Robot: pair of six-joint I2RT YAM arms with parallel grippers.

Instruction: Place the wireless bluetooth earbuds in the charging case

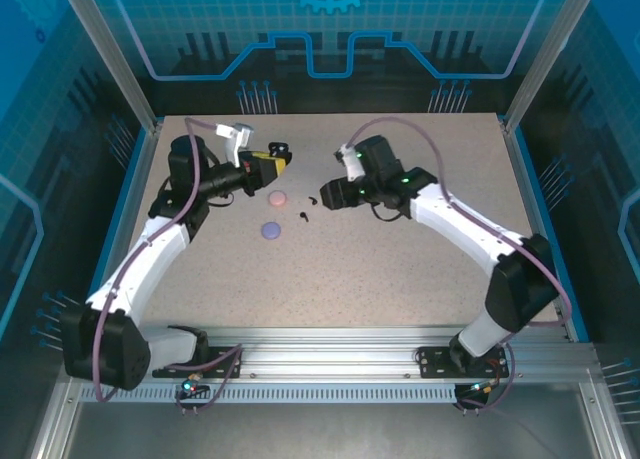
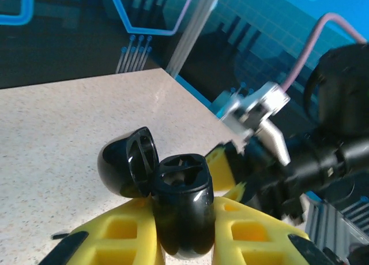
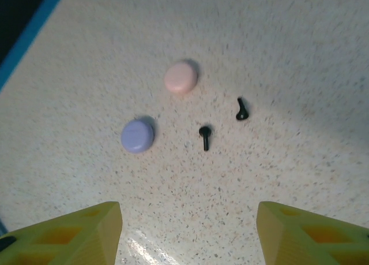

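Left gripper (image 1: 277, 159) - raised over the far left part of the table (image 1: 400, 279). Its yellow fingers (image 2: 124, 242) are set narrow and clamp the black case (image 2: 181, 213). The case stands roughly upright between the 2 fingers. Its lid (image 2: 128, 161) is flipped open and leans back to the left in the left wrist view. The open mouth shows dark recesses; cannot tell whether anything sits in them.

Right gripper (image 3: 189, 236) - hovers above the table, pointing down at the speckled top. Its 2 fingers are spread wide with nothing between them. In the top view it hangs just right of the earbuds.

Earbuds: 2 black ones lie loose on the table, in the gap between the 2 grippers.
- 1st earbud (image 3: 204, 136): head up and stem pointing down in the right wrist view.
- 2nd earbud (image 3: 242, 109): up and to the right of the 1st, near it but not touching.

Both are outside the black case and neither is held.

Pink case (image 3: 181, 77) and lavender case (image 3: 138, 135) are both round, closed and flat on the table. They sit left of the earbuds in the right wrist view. They are apart from each other, and neither touches an earbud. In the top view the lavender case lies nearer the arm bases.
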